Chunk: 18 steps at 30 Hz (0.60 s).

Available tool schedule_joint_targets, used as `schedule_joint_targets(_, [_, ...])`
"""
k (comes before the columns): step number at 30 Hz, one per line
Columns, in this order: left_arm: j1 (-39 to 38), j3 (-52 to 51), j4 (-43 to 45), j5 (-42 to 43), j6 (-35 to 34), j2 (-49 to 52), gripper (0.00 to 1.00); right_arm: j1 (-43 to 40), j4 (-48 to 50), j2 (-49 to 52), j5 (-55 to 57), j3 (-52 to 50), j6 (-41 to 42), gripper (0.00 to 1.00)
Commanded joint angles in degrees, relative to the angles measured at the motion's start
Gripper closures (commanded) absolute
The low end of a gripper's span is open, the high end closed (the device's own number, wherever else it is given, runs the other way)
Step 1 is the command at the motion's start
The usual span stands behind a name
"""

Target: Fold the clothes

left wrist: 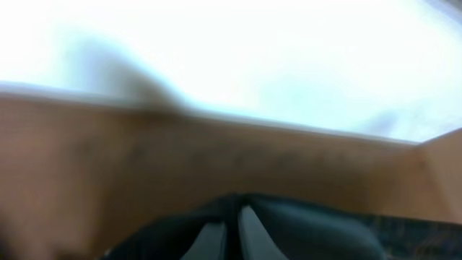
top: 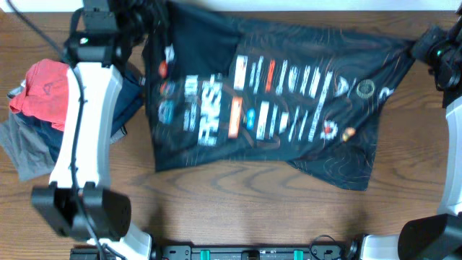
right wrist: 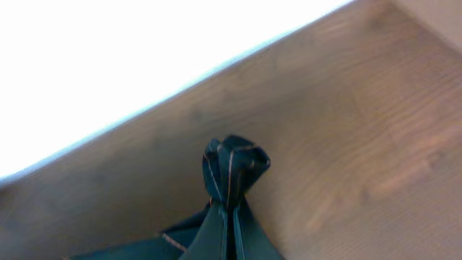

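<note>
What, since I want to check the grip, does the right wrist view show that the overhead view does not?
Only the right wrist view: the right hand shut on a bunched corner of the black jersey, fabric poking out beyond it. Only the overhead view: the jersey's full spread with white lettering and logos, the left arm, and a red shirt on a pile beside that arm. Both: the jersey's black cloth held up above the wooden table.
</note>
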Motion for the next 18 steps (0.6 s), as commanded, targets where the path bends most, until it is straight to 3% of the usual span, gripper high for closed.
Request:
schedule_joint_targets(1, [0.2, 1.0, 10.1, 3.5, -7.3, -1.6, 0.94, -2.2, 3.3, -1.6, 0.6, 4.8, 5.1, 0.99])
schedule_joint_targets(4, [0.3, 5.1, 17.7, 3.5, -9.9, -1.7, 0.94, -3.9, 3.9, -1.6, 0.9, 10.9, 5.1, 0.99])
schedule_joint_targets(9, [0.3, 17.4, 12.5, 3.6, -7.2, -1.7, 0.94, -6.7, -0.7, -1.6, 1.1, 19.8, 2.9, 0.99])
schedule_joint_targets(13, [0.3, 22.6, 0.0, 3.8, -3.0, -2.4, 0.94, -7.7, -7.7, -1.6, 4.0, 20.9, -1.5, 0.99])
schedule_joint_targets(18, [0.0, 22.6, -26.2, 7.0, 0.1, -3.2, 0.94, -7.8, -22.6, -0.6, 11.0, 19.0, -4.0, 0.99])
